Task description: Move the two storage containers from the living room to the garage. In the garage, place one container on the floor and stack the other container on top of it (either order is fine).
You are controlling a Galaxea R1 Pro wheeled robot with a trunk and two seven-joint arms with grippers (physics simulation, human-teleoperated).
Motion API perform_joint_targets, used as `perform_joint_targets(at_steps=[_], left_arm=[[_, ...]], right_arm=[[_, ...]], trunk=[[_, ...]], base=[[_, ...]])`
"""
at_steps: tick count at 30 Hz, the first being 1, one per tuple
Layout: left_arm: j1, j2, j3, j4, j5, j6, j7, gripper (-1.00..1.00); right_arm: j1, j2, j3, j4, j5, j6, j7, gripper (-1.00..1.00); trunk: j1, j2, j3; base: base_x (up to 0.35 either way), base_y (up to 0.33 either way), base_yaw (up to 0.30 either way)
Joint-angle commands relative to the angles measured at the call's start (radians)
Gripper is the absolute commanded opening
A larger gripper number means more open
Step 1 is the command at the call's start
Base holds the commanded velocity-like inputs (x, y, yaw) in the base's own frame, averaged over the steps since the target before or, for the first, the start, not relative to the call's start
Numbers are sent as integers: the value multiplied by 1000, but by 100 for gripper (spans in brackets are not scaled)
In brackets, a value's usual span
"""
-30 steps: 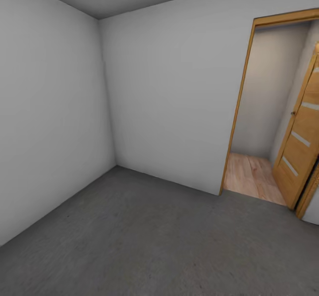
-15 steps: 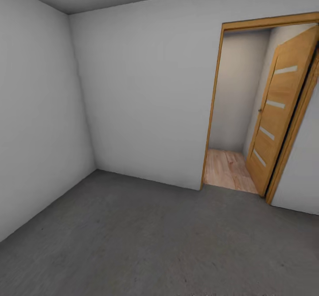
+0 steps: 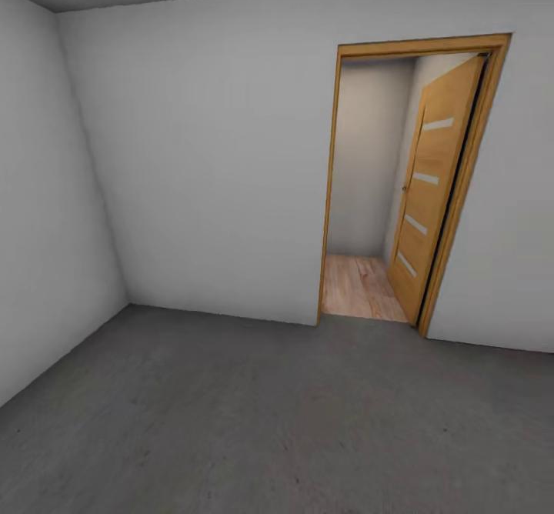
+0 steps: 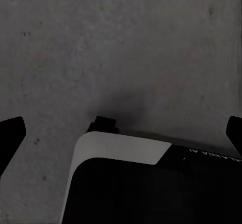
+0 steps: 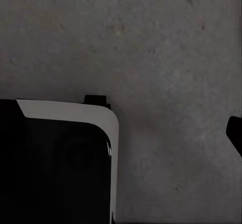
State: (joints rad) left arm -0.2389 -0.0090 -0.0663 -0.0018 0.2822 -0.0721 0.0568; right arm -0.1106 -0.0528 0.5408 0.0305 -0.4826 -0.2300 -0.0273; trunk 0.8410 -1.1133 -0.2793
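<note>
We stand in the garage, facing one open doorway [image 3: 400,183] set in a plain white wall [image 3: 208,168]; a second white wall [image 3: 38,214] closes the room on the left. One light-wood door [image 3: 431,183] with four pale slats is swung inward beyond the frame, and past the threshold we see one patch of light wood-plank floor [image 3: 358,287]. The floor [image 3: 261,414] under us is dark grey, matte and faintly mottled, and it runs right up to both walls.

Through the left wrist view our left gripper [image 4: 121,133] hangs over that same concrete, its two dark fingertips [image 4: 10,133] set wide apart at the picture's edges with nothing between them; part of the robot's black-and-white base [image 4: 126,148] sits below it. In the right wrist view one fingertip of our right gripper [image 5: 235,133] shows at the edge, so we cannot tell how its jaws stand
</note>
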Motion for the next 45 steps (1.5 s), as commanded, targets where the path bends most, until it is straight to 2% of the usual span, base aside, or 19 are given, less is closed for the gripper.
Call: perform_joint_targets(at_steps=[1,30,45], left_arm=[[0,0,-7,0,7,-3,3,100],[0,0,-7,0,6,-3,3,100],[0,1,-7,0,6,3,2,100]], right_arm=[[-1,1,8,3,-6,-5,0,100],[-1,2,8,3,-6,-5,0,100],[-1,2,8,3,-5,-5,0,100]], trunk=[[0,-1,-1],[0,-1,-1],[0,-1,-1]], base=[[0,0,-298],[5,0,-298],[236,0,-298]])
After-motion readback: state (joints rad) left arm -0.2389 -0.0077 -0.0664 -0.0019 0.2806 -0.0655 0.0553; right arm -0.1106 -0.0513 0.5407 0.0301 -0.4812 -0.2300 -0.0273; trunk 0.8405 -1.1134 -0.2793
